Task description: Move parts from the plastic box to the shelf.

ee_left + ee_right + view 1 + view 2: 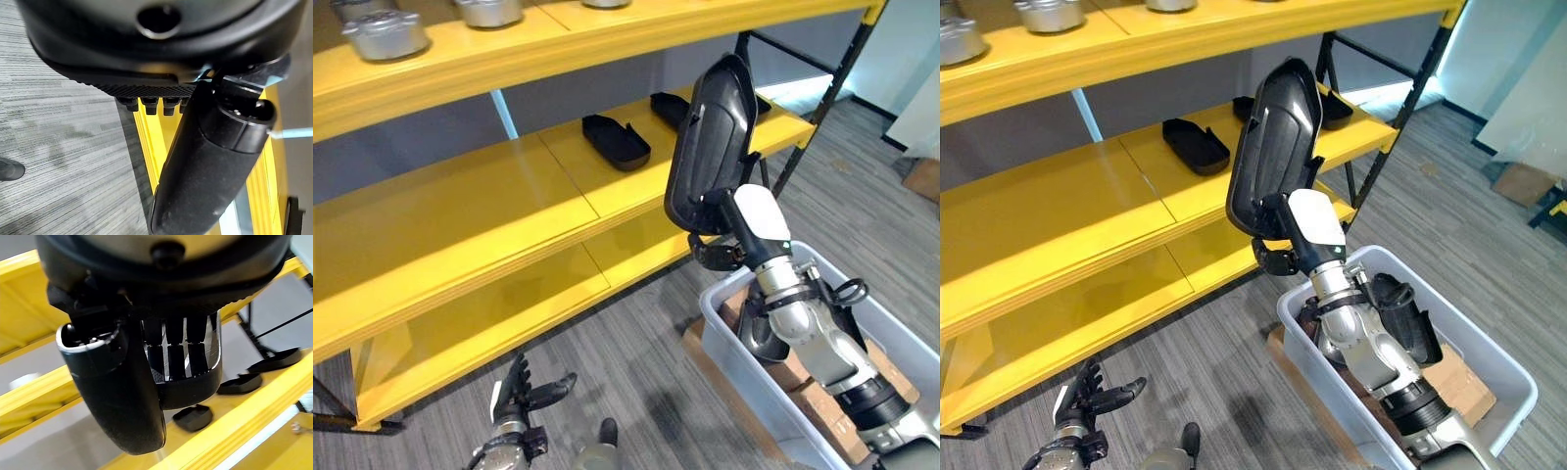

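Right wrist view gives me the clearest read: my right hand (pixel 146 333) has its fingers (pixel 176 347) and thumb curled round a black part (pixel 195 382), pinching its edge. From the head cameras I see that same black part (pixel 710 137) held upright above the plastic box (pixel 744 362), lifted in front of the middle level of the yellow shelf (pixel 509 196), with the right hand (pixel 729 230) clamped on its lower end. Three more black parts (pixel 617 142) already lie on that middle level, one near the centre and two further along toward the far end behind the held piece. Grey metal parts (pixel 386 34) sit on the top level. In the right eye view I can see another dark part (pixel 1405 318) resting inside the plastic box, which sits on a brown cardboard piece (pixel 1454 382) on the grey floor. My left hand (pixel 519 401) hangs low near the floor in front of the bottom level of the shelf, fingers straight and spread, holding nothing.
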Available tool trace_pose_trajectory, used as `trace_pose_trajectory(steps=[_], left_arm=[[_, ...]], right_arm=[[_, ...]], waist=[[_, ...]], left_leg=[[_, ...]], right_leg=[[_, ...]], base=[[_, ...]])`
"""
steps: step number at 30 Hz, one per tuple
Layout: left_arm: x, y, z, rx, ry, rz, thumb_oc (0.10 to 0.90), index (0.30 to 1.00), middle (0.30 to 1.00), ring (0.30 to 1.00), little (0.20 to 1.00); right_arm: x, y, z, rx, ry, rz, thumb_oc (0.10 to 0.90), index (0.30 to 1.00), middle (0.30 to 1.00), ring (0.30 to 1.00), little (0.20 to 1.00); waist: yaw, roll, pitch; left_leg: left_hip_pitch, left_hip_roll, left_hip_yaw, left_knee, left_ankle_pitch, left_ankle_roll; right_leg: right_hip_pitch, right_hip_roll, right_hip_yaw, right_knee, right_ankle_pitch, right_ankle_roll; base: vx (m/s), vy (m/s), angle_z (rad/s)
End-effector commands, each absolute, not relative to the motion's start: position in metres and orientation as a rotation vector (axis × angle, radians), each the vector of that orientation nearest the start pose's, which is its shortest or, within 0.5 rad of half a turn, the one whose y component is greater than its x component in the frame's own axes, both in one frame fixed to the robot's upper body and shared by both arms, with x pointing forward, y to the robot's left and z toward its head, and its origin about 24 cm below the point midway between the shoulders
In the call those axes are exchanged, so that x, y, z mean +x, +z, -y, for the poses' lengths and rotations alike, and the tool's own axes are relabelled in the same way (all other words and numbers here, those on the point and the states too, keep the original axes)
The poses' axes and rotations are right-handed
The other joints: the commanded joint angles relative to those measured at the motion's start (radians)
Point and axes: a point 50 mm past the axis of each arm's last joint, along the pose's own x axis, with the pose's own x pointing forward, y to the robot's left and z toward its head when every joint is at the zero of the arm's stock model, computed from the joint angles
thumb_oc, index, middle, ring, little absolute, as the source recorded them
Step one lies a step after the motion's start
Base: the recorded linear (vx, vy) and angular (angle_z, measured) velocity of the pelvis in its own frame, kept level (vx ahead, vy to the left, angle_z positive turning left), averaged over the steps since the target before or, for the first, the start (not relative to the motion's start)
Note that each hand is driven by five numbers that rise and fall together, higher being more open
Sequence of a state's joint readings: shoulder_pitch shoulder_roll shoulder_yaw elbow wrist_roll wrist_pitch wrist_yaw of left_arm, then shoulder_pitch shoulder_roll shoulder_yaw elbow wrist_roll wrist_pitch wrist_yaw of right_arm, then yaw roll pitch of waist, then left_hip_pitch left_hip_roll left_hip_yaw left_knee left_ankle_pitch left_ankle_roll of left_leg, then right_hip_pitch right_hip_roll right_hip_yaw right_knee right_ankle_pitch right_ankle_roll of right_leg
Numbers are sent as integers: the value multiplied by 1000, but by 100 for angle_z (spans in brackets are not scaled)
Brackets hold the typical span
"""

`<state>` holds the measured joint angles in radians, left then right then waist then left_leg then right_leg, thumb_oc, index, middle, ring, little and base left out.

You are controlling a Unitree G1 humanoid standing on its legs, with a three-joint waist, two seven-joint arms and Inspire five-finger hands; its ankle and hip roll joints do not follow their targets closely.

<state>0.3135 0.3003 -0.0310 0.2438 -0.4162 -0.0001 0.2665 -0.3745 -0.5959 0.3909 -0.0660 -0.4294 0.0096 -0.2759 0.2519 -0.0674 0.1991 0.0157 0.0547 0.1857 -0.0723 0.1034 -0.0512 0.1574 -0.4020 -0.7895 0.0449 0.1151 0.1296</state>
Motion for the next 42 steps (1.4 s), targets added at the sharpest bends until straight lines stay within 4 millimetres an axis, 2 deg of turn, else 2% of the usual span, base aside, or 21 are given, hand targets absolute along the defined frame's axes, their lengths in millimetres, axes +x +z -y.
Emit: trace_pose_trajectory(steps=[1, 3, 6, 10, 14, 15, 16, 17, 18, 19, 21, 23, 25, 27, 31, 33, 35, 39, 42], left_arm=[[168, -37, -251, 36, 383, -389, 900, 1000, 1000, 1000, 1000], [165, -38, -252, 39, 391, -394, 900, 1000, 1000, 1000, 1000], [163, -39, -253, 35, 401, -398, 900, 1000, 1000, 1000, 1000], [162, -37, -256, 52, 409, -393, 900, 1000, 1000, 1000, 1000], [164, -33, -259, 71, 412, -379, 900, 1000, 1000, 1000, 1000], [164, -32, -260, 70, 416, -372, 900, 1000, 1000, 1000, 1000], [168, -30, -263, 80, 420, -362, 900, 1000, 1000, 1000, 1000], [173, -27, -263, 84, 417, -347, 900, 1000, 1000, 1000, 1000], [173, -27, -263, 84, 417, -347, 900, 1000, 1000, 1000, 1000], [176, -27, -263, 86, 412, -346, 900, 1000, 1000, 1000, 1000], [177, -27, -263, 98, 394, -354, 900, 1000, 1000, 1000, 1000], [177, -27, -262, 107, 377, -354, 900, 1000, 1000, 1000, 1000], [179, -25, -261, 110, 361, -347, 900, 1000, 1000, 1000, 1000], [180, -24, -261, 110, 361, -342, 900, 1000, 1000, 1000, 1000], [183, -22, -262, 125, 356, -332, 900, 1000, 1000, 1000, 1000], [184, -22, -262, 134, 347, -330, 900, 1000, 1000, 1000, 1000], [183, -23, -259, 133, 337, -334, 900, 1000, 1000, 1000, 1000], [181, -25, -258, 120, 337, -342, 900, 1000, 1000, 1000, 1000], [183, -24, -258, 113, 345, -338, 900, 1000, 1000, 1000, 1000]], right_arm=[[299, 215, 136, -1022, -14, 870, 400, 300, 300, 300, 300], [299, 214, 132, -1020, 7, 870, 400, 300, 300, 300, 300], [300, 211, 129, -1020, 21, 862, 400, 300, 300, 300, 300], [302, 205, 127, -1036, 37, 832, 400, 300, 300, 300, 300], [302, 200, 128, -1038, 47, 812, 400, 300, 300, 300, 300], [303, 199, 129, -1038, 46, 808, 400, 300, 300, 300, 300], [303, 195, 131, -1039, 46, 786, 400, 300, 300, 300, 300], [303, 193, 138, -1040, 27, 767, 400, 300, 300, 300, 300], [303, 193, 138, -1040, 27, 767, 400, 300, 300, 300, 300], [301, 188, 143, -1039, 21, 742, 400, 300, 300, 300, 300], [298, 181, 150, -1022, 18, 711, 400, 300, 300, 300, 300], [297, 179, 150, -1005, 27, 703, 400, 300, 300, 300, 300], [299, 181, 146, -984, 48, 707, 400, 300, 300, 300, 300], [300, 183, 144, -983, 53, 715, 400, 300, 300, 300, 300], [303, 188, 142, -1013, 67, 727, 400, 300, 300, 300, 300], [303, 187, 146, -1025, 64, 719, 400, 300, 300, 300, 300], [302, 183, 153, -1035, 54, 691, 400, 300, 300, 300, 300], [302, 186, 157, -1046, 61, 692, 400, 300, 300, 300, 300], [304, 191, 155, -1060, 77, 704, 400, 300, 300, 300, 300]], waist=[[24, 17, -93], [45, 4, -97], [63, -4, -101], [87, -19, -105], [93, -27, -103], [91, -29, -100], [69, -33, -89], [37, -30, -74], [41, -30, -76], [17, -23, -70], [-11, -7, -56], [-22, -1, -46], [-34, 8, -18], [-40, 15, -1], [-69, 12, 36], [-79, 3, 41], [-85, -13, 31], [-99, -9, 14], [-100, -7, 8]], left_leg=[[17, 35, -55, 2, -110, 17], [20, 7, -71, 0, -120, 31], [19, -16, -77, 2, -129, 45], [16, -66, -105, 7, -145, 71], [10, -89, -128, 15, -153, 83], [9, -96, -139, 16, -154, 89], [10, -109, -161, 16, -154, 96], [3, -124, -188, 14, -128, 115], [1, -122, -184, 13, -128, 114], [-2, -120, -214, 12, -117, 120], [8, -120, -255, 6, -107, 128], [19, -124, -270, 3, -109, 134], [28, -121, -277, 8, -115, 134], [31, -116, -281, 11, -117, 131], [63, -110, -316, 15, -140, 108], [84, -107, -340, 16, -157, 94], [94, -100, -359, 20, -178, 79], [106, -61, -386, 22, -189, 62], [97, -12, -397, 19, -190, 39]], right_leg=[[1, -74, -6, 92, -26, 100], [11, -92, -7, 83, 15, 115], [18, -109, -10, 82, 34, 121], [28, -147, -2, 95, 94, 132], [36, -162, 10, 113, 122, 132], [29, -163, 40, 127, 126, 132], [-2, -134, 157, 135, 117, 125], [-72, -63, 337, 154, 72, 82], [-80, -63, 343, 159, 70, 80], [-114, 8, 445, 181, 9, 52], [-159, 99, 533, 239, -77, 23], [-186, 121, 513, 241, -101, 3], [-227, 125, 489, 198, -70, 11], [-264, 125, 494, 172, -49, 21], [-339, 133, 584, 28, 43, 66], [-329, 140, 593, -5, 67, 76], [-293, 140, 566, -31, 67, 75], [-261, 155, 506, -9, 35, 64], [-258, 180, 480, 23, -21, 42]], base=[[6, 85, 24], [1, 127, 25], [8, 130, 9], [15, 148, 18], [18, 115, 37], [34, 114, 35], [-7, 157, 69], [-19, 125, 71], [-25, 104, 68], [24, 49, 54], [59, 77, 57], [66, 36, 66], [37, -38, 35], [6, -42, 16], [127, -84, 5], [182, -142, 14], [192, -182, 45], [178, -165, 81], [182, -232, 31]])
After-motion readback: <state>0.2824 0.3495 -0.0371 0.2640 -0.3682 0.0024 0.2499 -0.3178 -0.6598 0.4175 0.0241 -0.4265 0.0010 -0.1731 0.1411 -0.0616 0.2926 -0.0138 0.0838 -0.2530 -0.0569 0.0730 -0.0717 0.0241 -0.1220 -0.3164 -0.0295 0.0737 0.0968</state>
